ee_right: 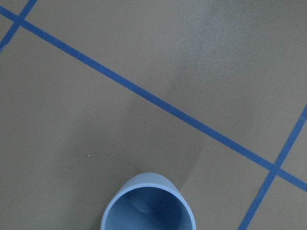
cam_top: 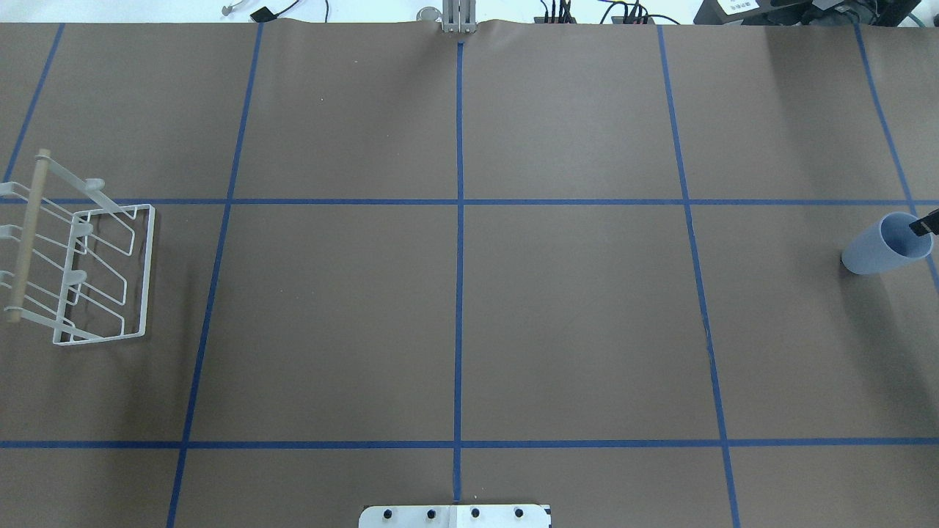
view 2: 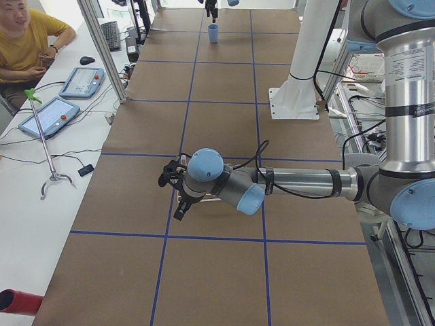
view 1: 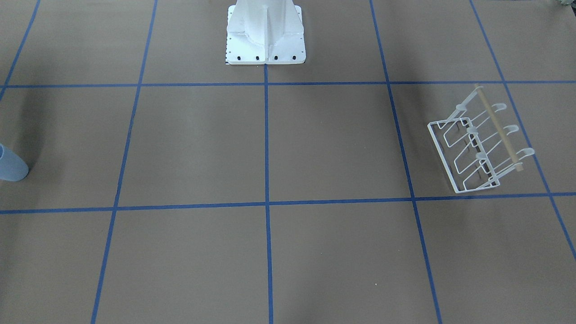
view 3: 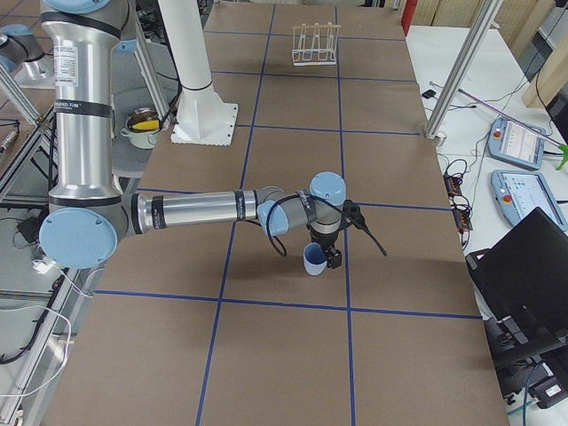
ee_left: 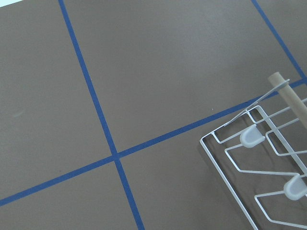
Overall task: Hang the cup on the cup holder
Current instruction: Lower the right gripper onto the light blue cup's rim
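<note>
The pale blue cup point(cam_top: 884, 244) stands upright, mouth up, near the table's right edge; it also shows in the front view point(view 1: 11, 164) and the right wrist view point(ee_right: 147, 203). One black fingertip point(cam_top: 924, 224) of my right gripper point(view 3: 330, 259) sits at the cup's point(view 3: 314, 259) rim; the jaws are open. The white wire cup holder point(cam_top: 81, 257) with its wooden rod stands at the far left, empty point(view 1: 477, 144) point(ee_left: 259, 158). My left gripper point(view 2: 181, 209) hovers low beside it; it is open.
The robot's white base pedestal point(view 1: 265, 31) stands at the table's middle near edge. Blue tape lines point(cam_top: 460, 242) grid the brown table. An operator point(view 2: 27, 41) and teach pendants point(view 2: 81, 81) are on a side table beyond the far edge.
</note>
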{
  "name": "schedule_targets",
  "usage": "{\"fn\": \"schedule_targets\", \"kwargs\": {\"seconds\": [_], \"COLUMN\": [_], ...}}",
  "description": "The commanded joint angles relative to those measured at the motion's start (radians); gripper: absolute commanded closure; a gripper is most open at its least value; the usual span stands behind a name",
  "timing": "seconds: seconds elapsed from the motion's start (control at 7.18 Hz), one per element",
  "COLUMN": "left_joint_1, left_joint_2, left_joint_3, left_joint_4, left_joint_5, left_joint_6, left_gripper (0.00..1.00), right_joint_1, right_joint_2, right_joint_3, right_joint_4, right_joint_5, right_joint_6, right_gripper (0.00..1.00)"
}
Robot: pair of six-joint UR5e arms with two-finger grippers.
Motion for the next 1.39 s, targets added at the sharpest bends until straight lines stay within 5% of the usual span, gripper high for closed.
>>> {"fn": "schedule_targets", "kwargs": {"seconds": [0.0,0.42,0.56,0.84,0.97,1.25], "left_joint_1": [0.002,0.002,0.002,0.002,0.002,0.002], "left_joint_2": [0.0,0.0,0.0,0.0,0.0,0.0], "left_joint_3": [0.001,0.001,0.001,0.002,0.002,0.002], "left_joint_4": [0.0,0.0,0.0,0.0,0.0,0.0], "left_joint_5": [0.002,0.002,0.002,0.003,0.002,0.002], "left_joint_6": [0.002,0.002,0.002,0.002,0.002,0.002], "left_gripper": [0.01,0.01,0.01,0.01,0.01,0.01], "right_joint_1": [-0.001,-0.001,-0.001,-0.004,-0.014,-0.038], "right_joint_2": [0.011,0.049,0.056,0.054,0.054,0.051], "right_joint_3": [-0.048,-0.125,-0.132,-0.136,-0.136,-0.136], "right_joint_4": [0.001,0.055,0.057,0.06,0.06,0.06], "right_joint_5": [0.0,0.002,0.003,0.003,0.003,0.003], "right_joint_6": [-0.001,0.0,0.0,-0.006,-0.012,-0.012], "right_gripper": [0.0,0.02,0.13,0.76,0.93,0.92]}}
